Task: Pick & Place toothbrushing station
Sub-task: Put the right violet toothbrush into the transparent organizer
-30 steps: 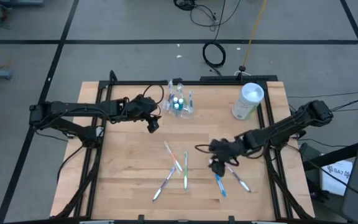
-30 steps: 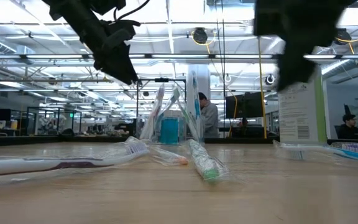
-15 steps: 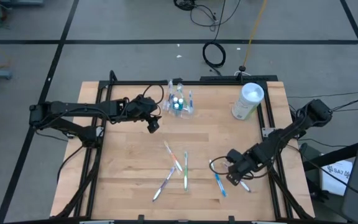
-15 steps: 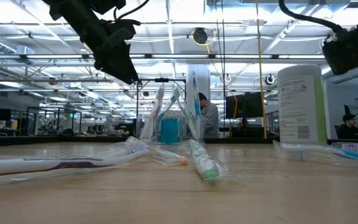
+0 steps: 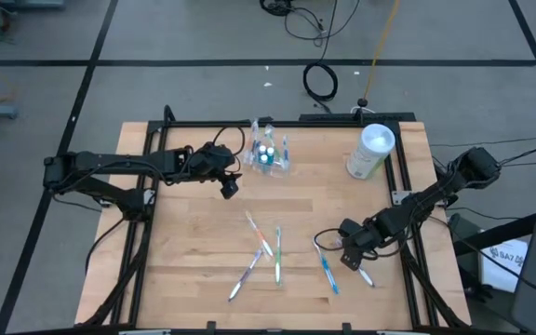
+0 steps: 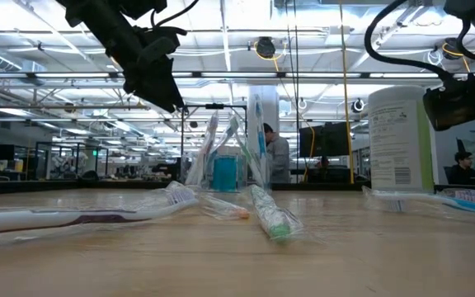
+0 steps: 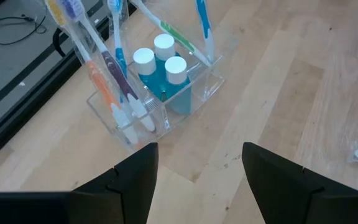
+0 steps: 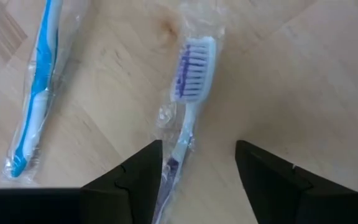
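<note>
- High view: toothbrushes lay scattered on the bench (image 5: 194, 200). The right claw (image 5: 350, 258) hung low over a purple-bristled wrapped toothbrush (image 5: 365, 276) near the front right, with a blue wrapped toothbrush (image 5: 328, 274) just beside it. The left claw (image 5: 229, 185) waited beside the clear holder (image 5: 268, 156) at the back. A white canister (image 5: 371, 152) stood well apart at the back right, and three more wrapped brushes (image 5: 261, 251) lay mid-bench, out of the way.
- Low view: the left claw (image 6: 151, 74) hovered above the bench with nothing in it. The holder (image 6: 225, 169) stood behind the wrapped brushes (image 6: 266, 213), the canister (image 6: 400, 140) to its side. A person showed far off in the room.
- Left wrist view: the left claw's fingers (image 7: 135, 174) stood wide apart and empty, facing the holder (image 7: 160, 93), which already carried upright brushes and three white-capped tubes. Free slots looked tight, so any insertion would likely need care.
- Right wrist view: the right claw's fingers (image 8: 138, 174) stood wide apart, holding nothing, straddling the handle of the purple-bristled toothbrush (image 8: 185, 118). This brush looked light and stiff, but its loose film wrapper would probably be slippery and might slide; the mid-handle seemed the best hold, away from the bristles. The blue toothbrush (image 8: 33, 106) lay near, apart from it, and should not obstruct.
</note>
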You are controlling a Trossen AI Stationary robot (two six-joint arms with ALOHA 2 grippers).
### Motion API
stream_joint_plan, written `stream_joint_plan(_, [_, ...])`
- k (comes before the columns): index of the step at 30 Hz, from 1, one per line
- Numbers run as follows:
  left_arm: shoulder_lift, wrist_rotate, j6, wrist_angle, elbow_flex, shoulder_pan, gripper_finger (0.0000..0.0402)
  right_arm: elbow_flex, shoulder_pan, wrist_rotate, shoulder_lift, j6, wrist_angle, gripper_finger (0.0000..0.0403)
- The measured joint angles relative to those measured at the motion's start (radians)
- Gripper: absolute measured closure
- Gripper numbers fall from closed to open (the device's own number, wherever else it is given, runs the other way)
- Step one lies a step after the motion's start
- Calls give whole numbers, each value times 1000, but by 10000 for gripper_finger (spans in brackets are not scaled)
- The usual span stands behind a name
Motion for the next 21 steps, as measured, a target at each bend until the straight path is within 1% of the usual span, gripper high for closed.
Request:
stream_joint_plan(3, [0, 0, 18, -1, 0, 0, 163, -1, 2, 8, 3, -3, -20, 238])
stream_joint_plan(8, [-5, 0, 24, -20, 0, 0, 163, -2, 2, 23, 3, -3, -20, 312])
stream_joint_plan(10, [-52, 0, 7, -67, 0, 5, 163, -2, 2, 36, 3, -2, -2, 340])
stream_joint_plan(14, [-208, -17, 0, -125, 2, 17, 163, -2, 2, 59, 1, -7, 30, 389])
stream_joint_plan(17, [-320, -81, 28, -136, 0, 16, 163, -4, 2, 127, -16, -46, 126, 393])
stream_joint_plan(19, [-390, -123, 51, -144, 0, 17, 163, -9, 1, 218, -34, -109, 193, 390])
stream_joint_plan(21, [-433, -142, 60, -148, 1, 17, 163, -10, -10, 318, -70, -213, 271, 391])
